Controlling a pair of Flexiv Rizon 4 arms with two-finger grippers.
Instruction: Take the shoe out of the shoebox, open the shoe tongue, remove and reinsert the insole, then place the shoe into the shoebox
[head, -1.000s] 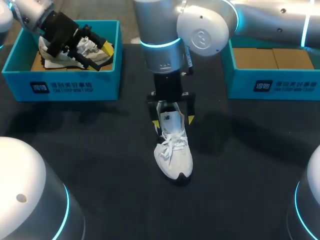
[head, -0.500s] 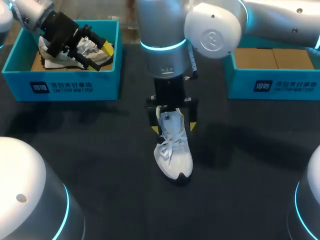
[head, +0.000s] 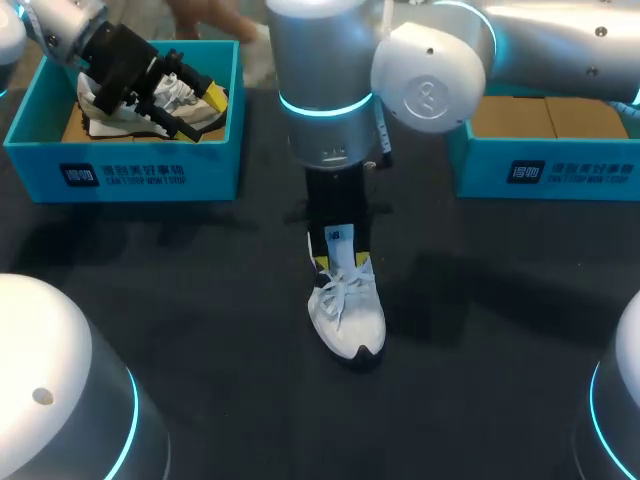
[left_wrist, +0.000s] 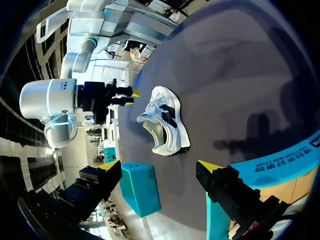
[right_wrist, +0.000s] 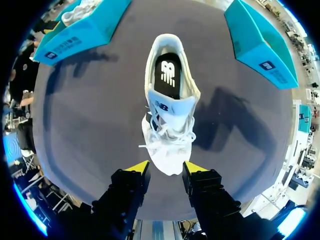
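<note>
A white shoe (head: 347, 310) lies on the dark table, toe toward me, laces loose. Its tongue (right_wrist: 172, 107) stands up and a black insole (right_wrist: 168, 75) shows inside. My right arm reaches past the middle, and its gripper (head: 338, 262) points down over the tongue and collar. In the right wrist view its gripper (right_wrist: 166, 170) has a gap between the yellow tips, and the shoe's toe shows through that gap; I see no grip on anything. My left gripper (head: 150, 85) hangs wide open over the left shoebox (head: 120, 165). Nothing sits in my left gripper (left_wrist: 160, 167).
The left shoebox holds a second shoe (head: 185, 100), white with a black sole. Another teal box (head: 545, 165) with a brown cardboard floor stands at the back right. My arm bases fill both front corners.
My right gripper has risen a little and its fingers have drawn well inward. The shoe and my left arm have stayed put.
</note>
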